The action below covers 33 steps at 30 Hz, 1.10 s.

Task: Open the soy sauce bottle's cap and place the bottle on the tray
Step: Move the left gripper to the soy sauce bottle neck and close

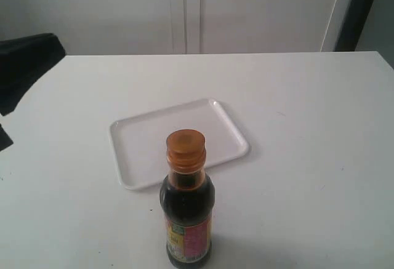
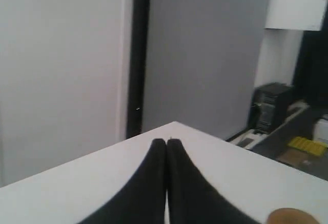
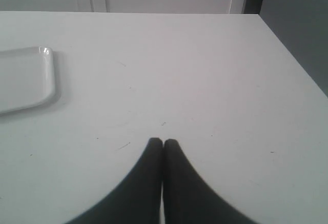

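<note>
The soy sauce bottle (image 1: 187, 210) stands upright on the white table near the front edge, dark liquid inside, pink and yellow label low on its body. Its orange-brown cap (image 1: 185, 149) is closed on the neck; a sliver of the cap (image 2: 290, 217) shows in the left wrist view. Just behind the bottle lies the white tray (image 1: 136, 164), with nothing on it; its corner (image 3: 43, 75) shows in the right wrist view. My left gripper (image 2: 166, 142) is shut and holds nothing. My right gripper (image 3: 163, 142) is shut above bare table. Only part of my left gripper appears in the exterior view.
The black shape (image 1: 24, 66) at the exterior view's left edge is part of my left gripper. The table's far corner (image 2: 174, 125) and right edge (image 3: 294, 60) are in sight. A dark box (image 2: 271, 106) and a yellow item (image 2: 307, 144) lie beyond the table.
</note>
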Motion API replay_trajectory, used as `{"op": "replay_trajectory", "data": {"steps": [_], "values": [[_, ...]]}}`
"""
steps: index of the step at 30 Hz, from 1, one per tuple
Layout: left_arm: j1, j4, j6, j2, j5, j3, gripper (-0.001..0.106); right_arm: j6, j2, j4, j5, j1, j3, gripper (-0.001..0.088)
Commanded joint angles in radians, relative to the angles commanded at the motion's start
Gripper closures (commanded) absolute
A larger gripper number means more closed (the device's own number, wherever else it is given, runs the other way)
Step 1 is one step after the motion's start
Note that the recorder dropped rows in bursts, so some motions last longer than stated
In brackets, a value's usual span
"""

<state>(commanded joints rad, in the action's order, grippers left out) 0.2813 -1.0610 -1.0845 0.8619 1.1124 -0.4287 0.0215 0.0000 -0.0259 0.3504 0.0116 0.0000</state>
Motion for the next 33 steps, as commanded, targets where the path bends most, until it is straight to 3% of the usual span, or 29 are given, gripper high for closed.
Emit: {"op": "replay_trajectory", "data": {"steps": [5, 11, 14, 24, 33], "values": [[0.012, -0.056, -0.016, 0.034, 0.026, 0.0, 0.066, 0.0, 0.0, 0.0, 0.0, 0.0, 0.0, 0.0868], [0.101, -0.044, -0.011, 0.069, 0.024, 0.0, 0.018, 0.0, 0.0, 0.0, 0.0, 0.0, 0.0, 0.0868], [0.143, -0.032, -0.011, 0.082, 0.024, 0.0, 0.0, 0.002, 0.0, 0.0, 0.0, 0.0, 0.0, 0.0868], [0.262, -0.026, 0.06, 0.13, 0.022, -0.002, 0.0, 0.002, 0.0, 0.0, 0.0, 0.0, 0.0, 0.0868], [0.352, 0.081, 0.244, 0.233, 0.014, -0.002, 0.0, 0.002, 0.0, 0.0, 0.0, 0.0, 0.0, 0.0868]]}}
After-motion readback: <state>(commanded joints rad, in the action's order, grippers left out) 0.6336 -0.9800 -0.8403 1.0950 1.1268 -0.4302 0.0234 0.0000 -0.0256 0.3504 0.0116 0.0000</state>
